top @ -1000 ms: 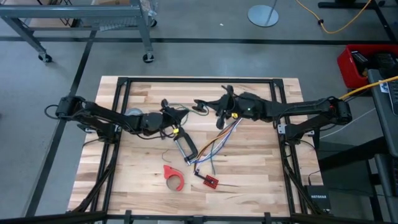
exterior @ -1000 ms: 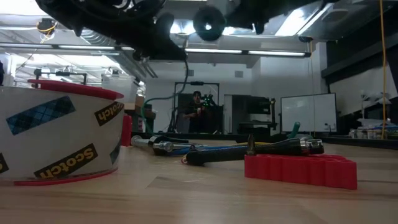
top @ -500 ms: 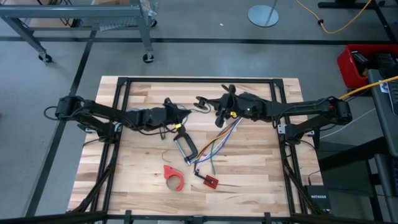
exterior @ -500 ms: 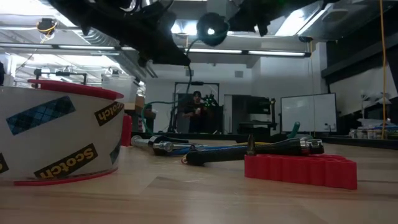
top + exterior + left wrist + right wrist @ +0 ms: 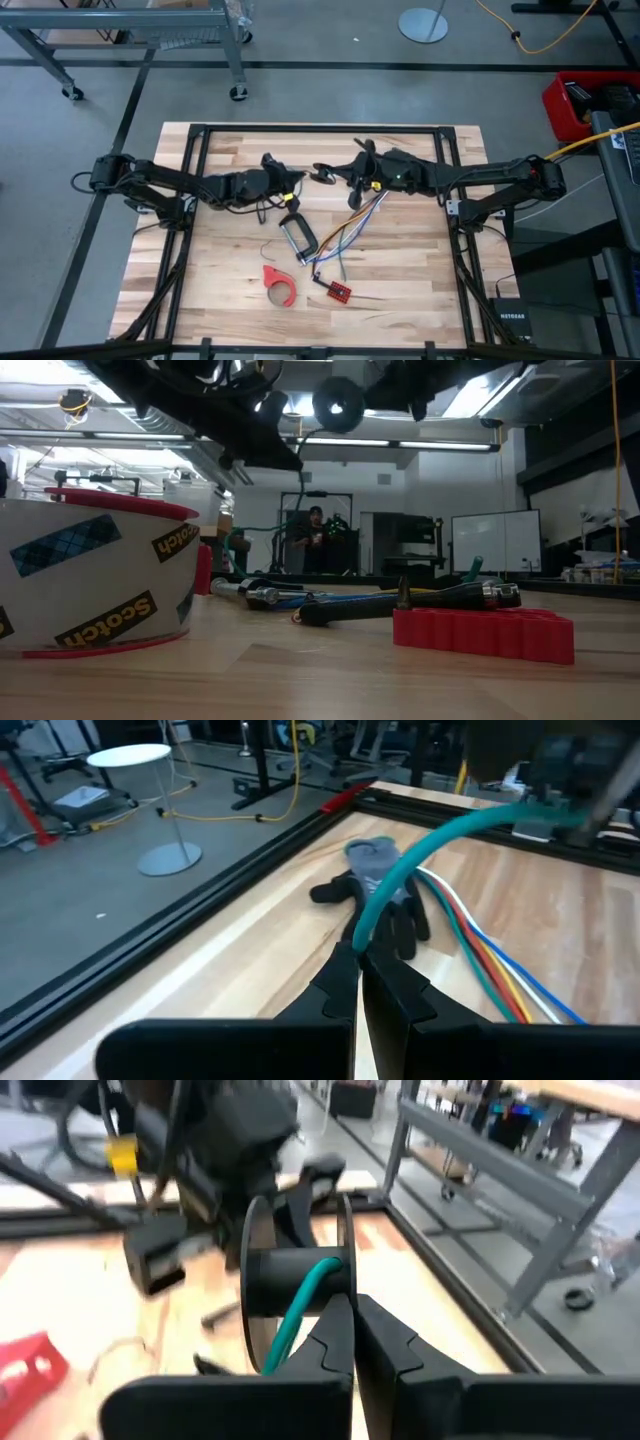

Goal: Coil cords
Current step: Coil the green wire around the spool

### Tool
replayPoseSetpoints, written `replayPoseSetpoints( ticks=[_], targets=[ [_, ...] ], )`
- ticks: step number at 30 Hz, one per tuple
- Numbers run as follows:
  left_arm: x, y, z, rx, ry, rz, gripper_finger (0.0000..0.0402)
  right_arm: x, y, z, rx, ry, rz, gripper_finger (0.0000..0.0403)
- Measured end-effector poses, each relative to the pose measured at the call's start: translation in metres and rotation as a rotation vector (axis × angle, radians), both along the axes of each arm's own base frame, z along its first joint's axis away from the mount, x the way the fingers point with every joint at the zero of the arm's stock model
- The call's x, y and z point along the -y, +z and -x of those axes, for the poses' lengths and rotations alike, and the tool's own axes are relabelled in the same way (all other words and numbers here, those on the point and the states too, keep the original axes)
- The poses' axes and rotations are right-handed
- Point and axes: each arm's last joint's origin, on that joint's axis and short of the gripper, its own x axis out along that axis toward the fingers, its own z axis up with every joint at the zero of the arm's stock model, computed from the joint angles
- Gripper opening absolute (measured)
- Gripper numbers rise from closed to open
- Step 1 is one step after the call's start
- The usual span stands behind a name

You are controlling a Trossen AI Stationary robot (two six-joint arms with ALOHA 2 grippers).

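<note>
The cord (image 5: 420, 855), a thin green line, runs through the air above the far half of the wooden table (image 5: 220, 290), strung between the two arms. One end is nipped between the closed fingertips of the left gripper (image 5: 358, 952), from which it arches up and away; the other end comes off a small black spool (image 5: 295, 1270) that sits against the tips of the right gripper (image 5: 352, 1302), whose fingers are pressed together on the spool's edge, the green tail dropping down across the hub. From above, the left gripper (image 5: 290, 182) and the right gripper (image 5: 322, 172) face each other near the table's middle, close but apart, with the spool (image 5: 325, 172) at the right one's tip. In the low view the spool (image 5: 338, 402) hangs high above the tabletop as a dark round disc. Lying flat on the table below are a grey and black work glove (image 5: 375, 895), a multicoloured wire bundle (image 5: 345, 232) leading to a small red board (image 5: 337, 291), a metal clamp (image 5: 297, 238) and a red tape dispenser (image 5: 280, 283). A Scotch tape roll (image 5: 95, 575) stands close to the low camera.
</note>
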Motion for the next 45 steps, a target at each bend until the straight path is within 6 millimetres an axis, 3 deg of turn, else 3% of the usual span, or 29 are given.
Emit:
replayPoseSetpoints(
  ticks=[6,15,20,28,38,45],
  targets=[
    [-0.006,0.004,-0.001,0.016,0.019,-0.001,0.0,0.001,-0.007,0.003,-0.078,-0.06,-0.009,0.0],
    [-0.002,0.033,-0.014,0.122,-0.096,0.042,0.0,0.007,-0.023,-0.007,-0.13,-0.22,0.048,0.0],
    [0.006,0.045,-0.019,0.174,-0.166,0.084,0.0,0.009,-0.032,-0.021,-0.072,-0.256,0.043,0.0],
    [0.014,0.045,-0.02,0.169,-0.192,0.094,0.0,0.011,-0.027,-0.037,0.12,-0.279,0.039,0.0],
    [0.014,0.047,-0.02,0.193,-0.188,0.111,0.0,0.01,-0.011,-0.041,0.314,-0.245,0.014,0.0],
    [0.015,0.043,-0.02,0.16,-0.186,0.119,0.0,0.009,-0.012,-0.046,0.376,-0.218,0.002,0.0]
  ],
)
